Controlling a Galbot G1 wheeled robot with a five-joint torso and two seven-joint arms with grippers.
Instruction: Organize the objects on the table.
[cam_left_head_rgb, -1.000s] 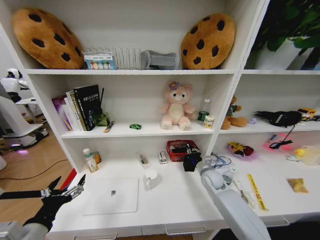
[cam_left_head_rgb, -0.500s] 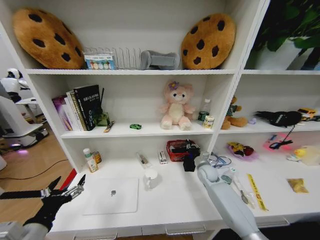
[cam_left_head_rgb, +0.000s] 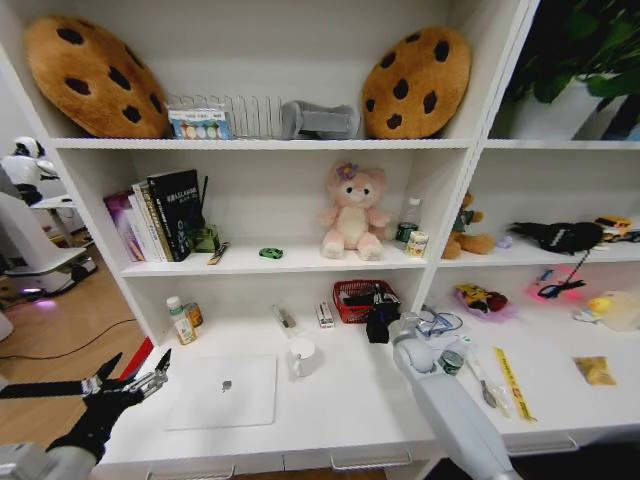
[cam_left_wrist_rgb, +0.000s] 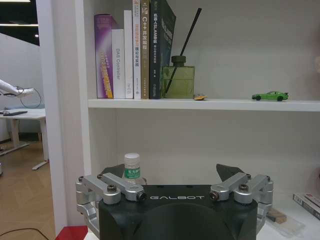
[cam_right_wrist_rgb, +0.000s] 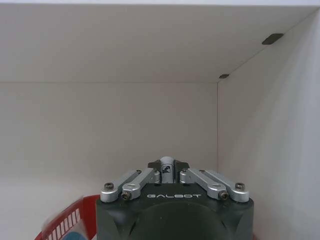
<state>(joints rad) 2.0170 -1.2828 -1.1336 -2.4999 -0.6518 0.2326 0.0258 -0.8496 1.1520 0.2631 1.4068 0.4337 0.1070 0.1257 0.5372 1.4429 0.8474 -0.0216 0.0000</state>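
A thin silver laptop (cam_left_head_rgb: 222, 390) lies shut on the white table (cam_left_head_rgb: 350, 405), at its front left. The green toy car (cam_left_head_rgb: 271, 253) is parked on the middle shelf, and I also see the car (cam_left_wrist_rgb: 270, 96) from the left wrist. My left gripper (cam_left_head_rgb: 135, 383) hovers open off the table's left end, level with the laptop, with nothing between its fingers (cam_left_wrist_rgb: 114, 171). My right gripper (cam_left_head_rgb: 381, 323) is at the back of the table over the red basket (cam_left_head_rgb: 360, 298). Its fingertips (cam_right_wrist_rgb: 168, 168) are nearly together, and they most likely pinch something. A slim pen-like thing (cam_left_head_rgb: 482, 383) lies right of my right arm.
A white mug (cam_left_head_rgb: 301, 356) stands just right of the laptop. Small bottles (cam_left_head_rgb: 181, 321) sit at the back left. Books (cam_left_head_rgb: 160, 215) and a green diffuser bottle (cam_left_wrist_rgb: 180, 80) fill the shelf's left, with a pink plush bear (cam_left_head_rgb: 351, 212) at mid-shelf. Cables (cam_left_head_rgb: 440, 323) and a yellow strip (cam_left_head_rgb: 513, 381) lie to the right.
My right arm has shifted a little to the left, while its gripper stays by the red basket. The left arm has not moved.
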